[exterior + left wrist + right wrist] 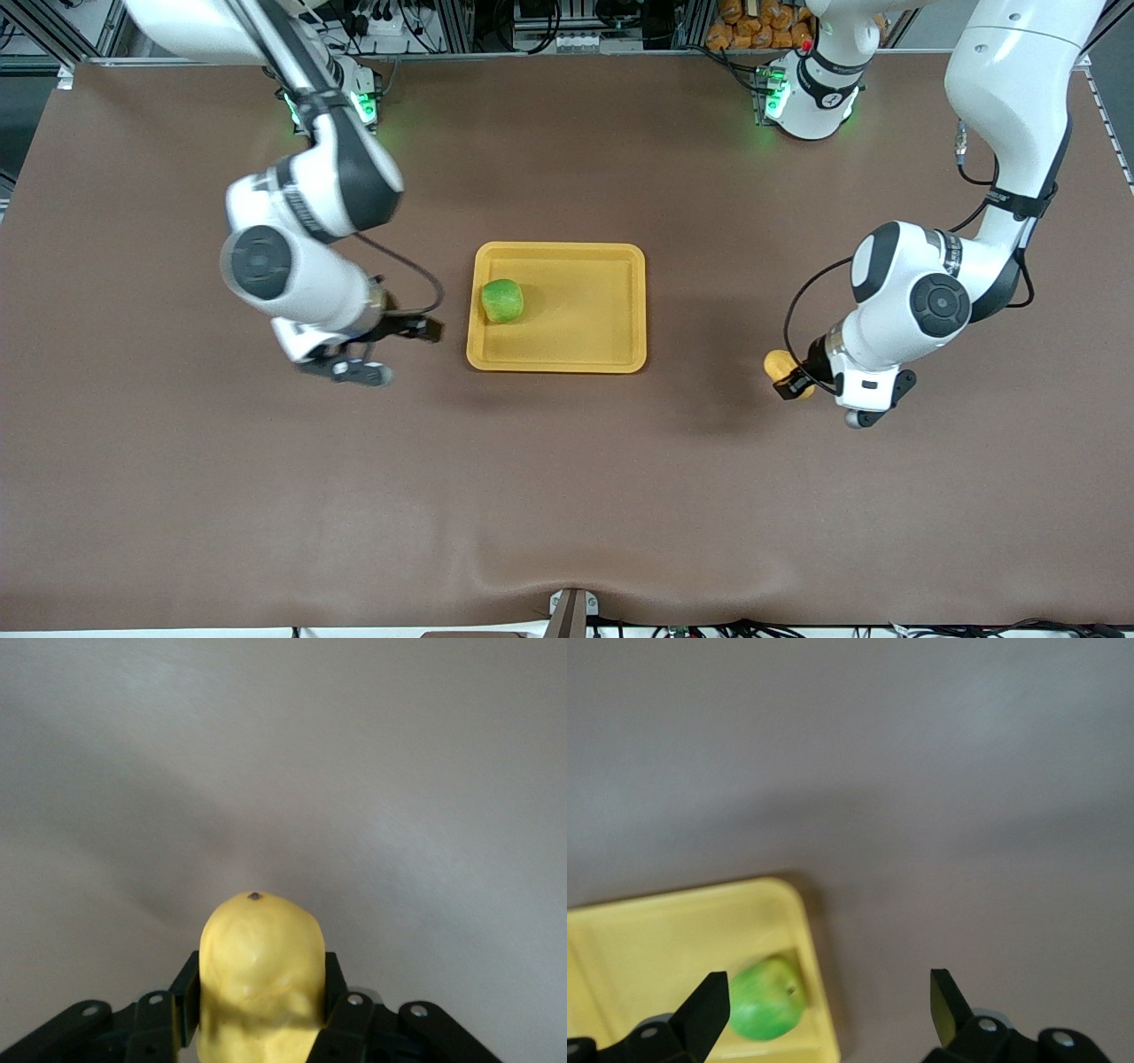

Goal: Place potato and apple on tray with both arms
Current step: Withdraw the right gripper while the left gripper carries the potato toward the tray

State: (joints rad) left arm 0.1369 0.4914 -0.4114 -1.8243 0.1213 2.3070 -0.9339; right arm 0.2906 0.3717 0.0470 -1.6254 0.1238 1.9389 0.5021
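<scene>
The green apple [502, 300] lies in the yellow-orange tray [576, 328], close to the rim at the right arm's end. My right gripper [397, 349] hangs open and holds nothing, over the brown cloth just outside that rim. The right wrist view shows its gripper [828, 997] wide open, with the apple [766, 999] and a tray corner [656, 939] below. My left gripper [795, 379] is shut on the yellow-tan potato [779, 363], over the cloth off the tray's end toward the left arm. In the left wrist view the potato [257, 974] sits between the dark fingers [335, 992].
A brown cloth [567, 496] covers the whole table. Bags of orange items [762, 27] and cables sit past the table edge by the arm bases. A small bracket [571, 611] stands at the table edge nearest the front camera.
</scene>
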